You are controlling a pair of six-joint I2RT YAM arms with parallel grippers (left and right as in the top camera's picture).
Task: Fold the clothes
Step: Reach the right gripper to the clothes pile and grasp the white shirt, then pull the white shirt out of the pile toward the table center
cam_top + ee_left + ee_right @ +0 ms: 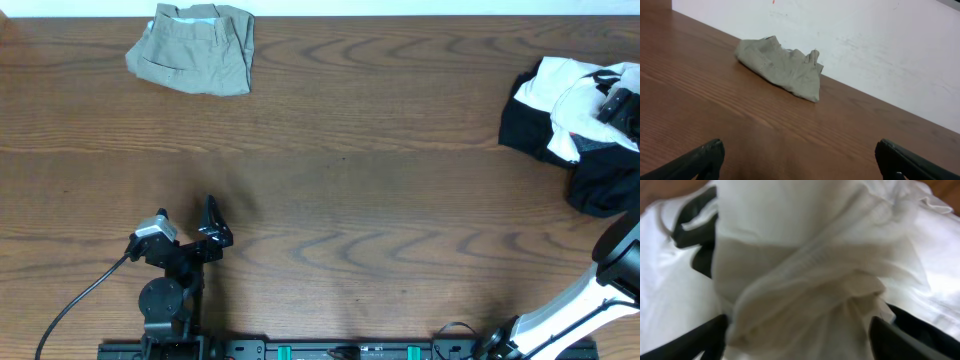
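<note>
now white garment (805, 255) inside right pincer (799, 329)

Brown wood-grain table (340, 190) fills overhead view. White wall (875, 45) right behind table's far edge, faint scuffs. Even soft light, dull sheen on tabletop.

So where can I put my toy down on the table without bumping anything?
The big bare middle of the table, between the khaki shorts and the black-and-white clothes pile, is free. So is the front middle, between the left arm and right arm. The right edge is crowded.
</note>
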